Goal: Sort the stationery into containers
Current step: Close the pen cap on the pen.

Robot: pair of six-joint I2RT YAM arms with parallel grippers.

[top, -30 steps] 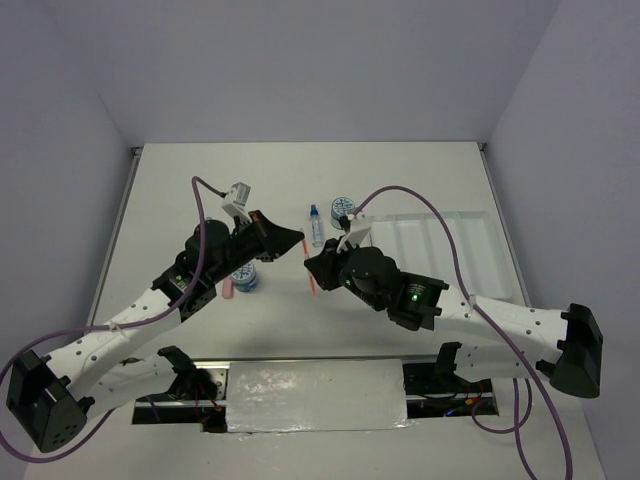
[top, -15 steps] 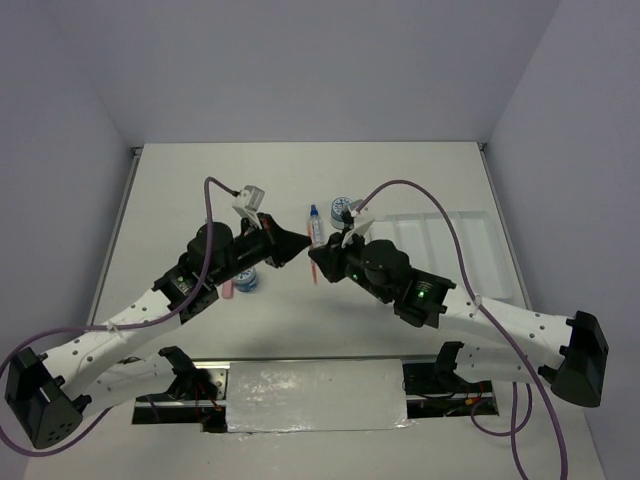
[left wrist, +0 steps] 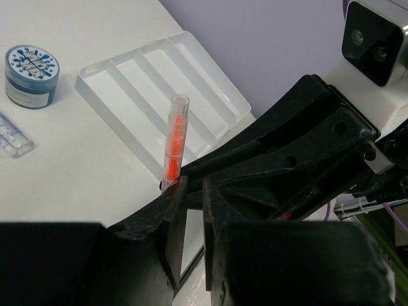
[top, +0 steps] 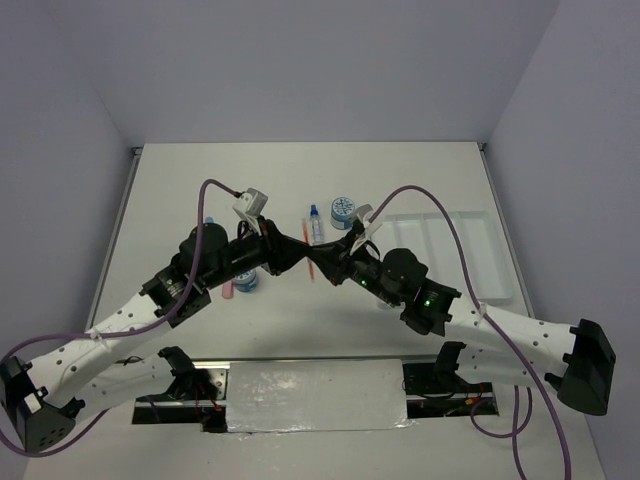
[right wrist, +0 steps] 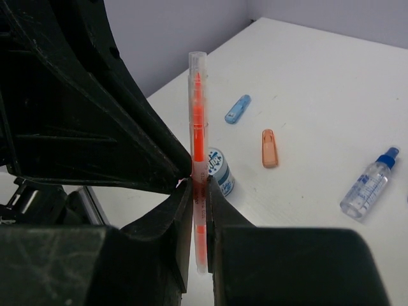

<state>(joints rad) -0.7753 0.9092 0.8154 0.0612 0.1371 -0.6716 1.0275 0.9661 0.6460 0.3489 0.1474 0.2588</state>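
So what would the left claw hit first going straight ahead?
Most likely the orange pen, held upright by the right claw, just ahead of the left claw; depth is hard to judge.

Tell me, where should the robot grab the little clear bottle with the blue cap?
Probably the middle of its clear body, from straight above. The small clear blue-capped bottle lies flat on the white table with its long sides free, so a grip can close across its narrow width. Its cap end is thinner and could slip.
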